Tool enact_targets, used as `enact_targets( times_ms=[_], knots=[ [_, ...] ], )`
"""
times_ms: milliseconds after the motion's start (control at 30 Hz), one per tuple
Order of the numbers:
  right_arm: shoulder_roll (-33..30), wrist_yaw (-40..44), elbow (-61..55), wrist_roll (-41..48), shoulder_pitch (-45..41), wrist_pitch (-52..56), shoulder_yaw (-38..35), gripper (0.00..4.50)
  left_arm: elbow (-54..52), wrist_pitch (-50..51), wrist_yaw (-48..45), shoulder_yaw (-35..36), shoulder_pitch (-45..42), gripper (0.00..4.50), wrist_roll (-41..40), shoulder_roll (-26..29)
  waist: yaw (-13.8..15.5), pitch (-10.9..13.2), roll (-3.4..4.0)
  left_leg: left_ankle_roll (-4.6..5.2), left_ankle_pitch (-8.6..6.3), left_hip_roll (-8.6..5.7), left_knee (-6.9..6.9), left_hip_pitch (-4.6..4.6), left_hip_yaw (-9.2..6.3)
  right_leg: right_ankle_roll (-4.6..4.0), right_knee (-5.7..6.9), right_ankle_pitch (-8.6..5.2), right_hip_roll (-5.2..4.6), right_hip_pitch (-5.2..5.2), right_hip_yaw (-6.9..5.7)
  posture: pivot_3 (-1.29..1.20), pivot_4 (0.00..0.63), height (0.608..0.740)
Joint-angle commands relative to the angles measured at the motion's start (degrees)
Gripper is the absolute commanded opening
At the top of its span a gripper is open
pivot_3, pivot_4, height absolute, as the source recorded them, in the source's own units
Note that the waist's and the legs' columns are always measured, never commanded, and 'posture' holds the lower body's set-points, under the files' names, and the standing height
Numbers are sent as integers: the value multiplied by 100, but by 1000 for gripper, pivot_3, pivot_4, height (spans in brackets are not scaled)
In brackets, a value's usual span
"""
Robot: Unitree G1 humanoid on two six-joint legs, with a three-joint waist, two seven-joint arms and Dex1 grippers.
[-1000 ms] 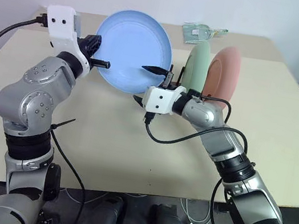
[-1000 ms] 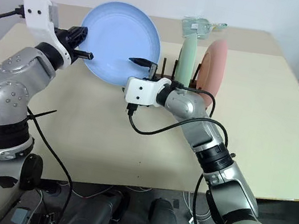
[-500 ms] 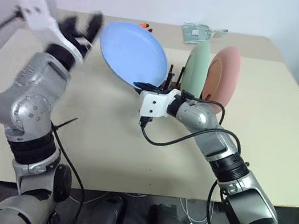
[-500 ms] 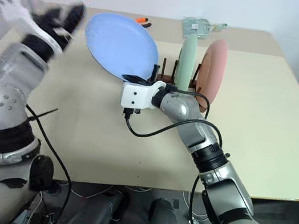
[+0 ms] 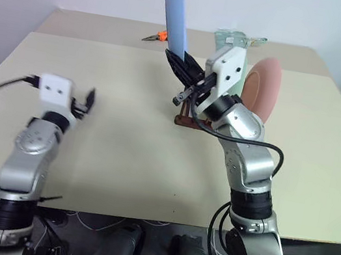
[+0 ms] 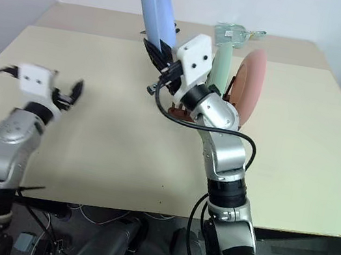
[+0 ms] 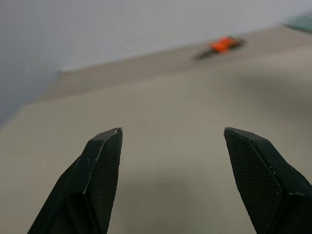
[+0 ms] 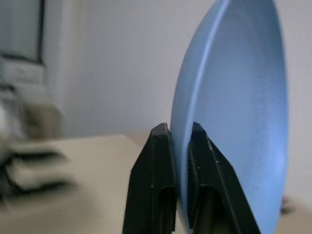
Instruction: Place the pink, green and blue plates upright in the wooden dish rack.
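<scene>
Table (image 5: 112,157), pale beige and matte, fills the foreground. Nearest, on the robot's left, the left gripper (image 7: 170,161) hovers low over bare tabletop, its two black fingers spread wide and holding nothing. Further in, the right gripper (image 8: 179,146) is clamped tight on the lower rim of the light blue round plastic plate (image 5: 176,13), held aloft on edge, its long axis running almost straight up. Just beyond stands the small dark brown wooden dish rack (image 5: 186,114), already carrying the pale green plate (image 6: 221,67) and the salmon pink plate (image 5: 264,84) upright. The last plate seems to be in transit; next it likely needs lowering, edge first, between free pegs.
</scene>
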Motion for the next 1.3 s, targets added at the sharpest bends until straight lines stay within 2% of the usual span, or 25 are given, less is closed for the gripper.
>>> enact_targets(
  times_ms=[33, 267, 667, 767, 967, 1000, 1200, 1300],
  knots=[
    [221, -492, -541, 736, 45, 811, -379, 0, -238, -399, -153, -270, 106, 3382, 50, -269, -16, 2, 4, -1, 1, 0, -4, 0, 0, -1, 3, 0, 0, -1, 1, 0, 150, 727],
    [320, -1072, -699, 985, 191, 1260, -471, 0, -384, -588, -527, -567, 277, 3382, 30, -425, -72, 2, 11, -14, 10, 7, -26, 0, 1, -20, 17, -10, 3, -6, 3, 0, 150, 727],
    [410, -1680, -405, 1103, 176, 1477, -559, 0, -540, -523, -721, -641, 388, 3382, 81, -463, -54, 3, 13, -13, 10, 6, -23, 0, 0, -19, 15, -10, 2, -4, 0, 0, 150, 727],
    [392, -1695, -216, 1110, 36, 1476, -584, 1102, -575, -509, -760, -705, 408, 3422, 96, -466, -57, 3, 13, -13, 9, 6, -23, 0, 0, -19, 14, -10, 2, -2, 0, 0, 150, 727],
    [-2, -1537, 46, 561, -198, 1089, -290, 4182, -588, -495, -792, -748, 422, 3422, 105, -479, -54, 5, 15, -13, 10, 6, -23, 0, 0, -19, 14, -10, 2, -4, -1, 0, 150, 727],
    [-124, -1464, 81, 414, -242, 982, -191, 4490, -587, -496, -801, -760, 427, 3422, 109, -481, -53, 5, 15, -13, 10, 6, -23, 0, 0, -19, 13, -10, 2, -3, -2, 0, 150, 727],
    [-678, -1159, 293, -323, -466, 412, 218, 4490, -585, -493, -832, -845, 428, 3422, 145, -523, -53, 5, 15, -13, 10, 6, -23, 0, 0, -19, 11, -10, 1, -1, -3, 0, 150, 727],
    [-1174, -1009, 372, -972, -630, -73, 464, 4490, -588, -481, -845, -884, 403, 3422, 154, -549, -39, 5, 15, -13, 10, 6, -22, 0, 0, -19, 11, -10, 1, -1, -4, 0, 150, 727]
  ],
)
